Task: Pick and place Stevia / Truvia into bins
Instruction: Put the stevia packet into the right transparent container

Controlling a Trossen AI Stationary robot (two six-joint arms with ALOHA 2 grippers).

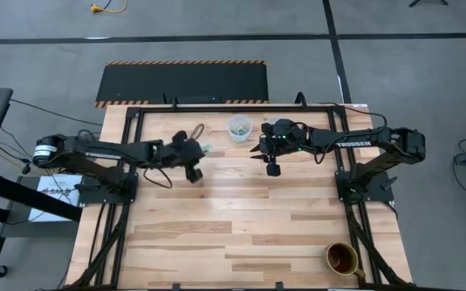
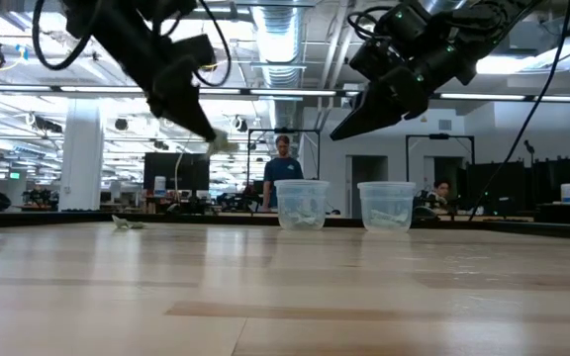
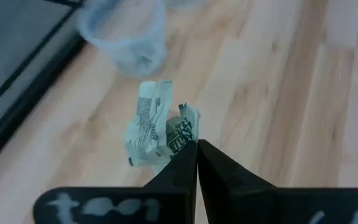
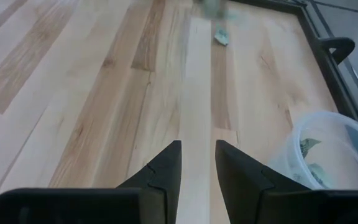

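Left gripper (image 3: 196,146) pinches one packet (image 3: 157,124); two clear cups (image 2: 302,205) stand behind

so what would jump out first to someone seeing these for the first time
Probably the crumpled sweetener packet pinched in the left gripper, held up above the table near the far edge. Next, the two clear cups standing side by side at the far edge, packets already inside, with the right gripper hovering open beside one. A brown cup sits alone at the near right corner.
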